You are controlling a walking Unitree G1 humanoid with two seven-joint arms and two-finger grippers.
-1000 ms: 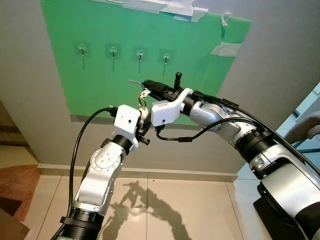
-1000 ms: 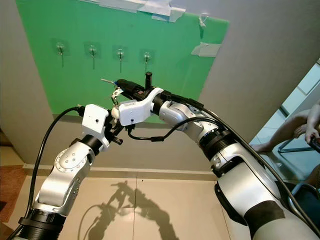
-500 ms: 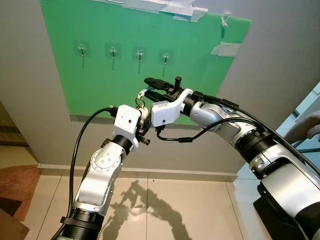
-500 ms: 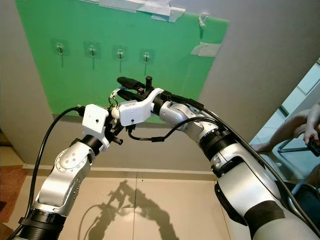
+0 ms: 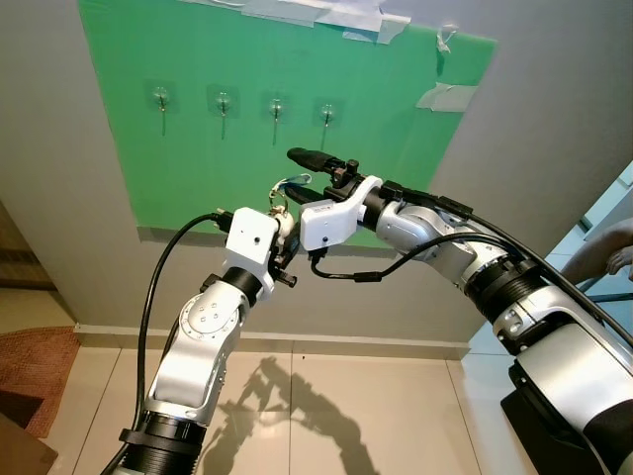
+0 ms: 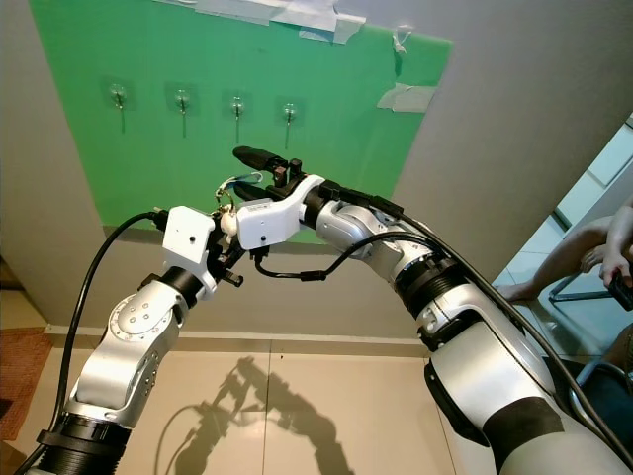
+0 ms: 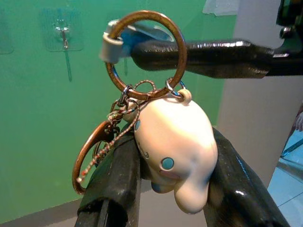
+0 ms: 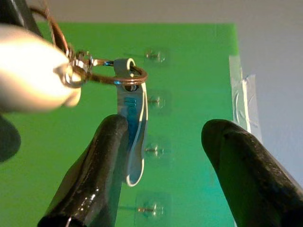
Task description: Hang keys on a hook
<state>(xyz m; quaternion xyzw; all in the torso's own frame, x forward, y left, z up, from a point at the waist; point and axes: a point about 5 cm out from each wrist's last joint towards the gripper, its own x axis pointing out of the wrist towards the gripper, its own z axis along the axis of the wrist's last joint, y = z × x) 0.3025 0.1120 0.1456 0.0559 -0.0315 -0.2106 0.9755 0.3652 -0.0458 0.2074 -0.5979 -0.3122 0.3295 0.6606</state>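
Note:
A key ring point(image 7: 179, 52) carries a white dolphin charm point(image 7: 177, 142), a second brass ring and a blue key point(image 8: 134, 127). My left gripper point(image 7: 173, 182) is shut on the charm, held up in front of the green board point(image 5: 396, 119). My right gripper point(image 5: 302, 170) is open right at the ring: one finger point(image 8: 94, 179) lies against the blue key, the other finger point(image 8: 241, 170) stands well apart. Four clear hooks point(image 5: 276, 106) sit in a row on the board, above and behind both grippers.
The green board is taped to a grey wall. Below lie pale floor tiles point(image 5: 326, 416) and a brown mat point(image 5: 35, 366) at the left. A person's arm and leg point(image 6: 608, 247) show at the far right edge.
My right gripper, shut on the blue key a second ago, has opened; its upper finger rose and the key now rests on the lower one. The left arm stayed put.

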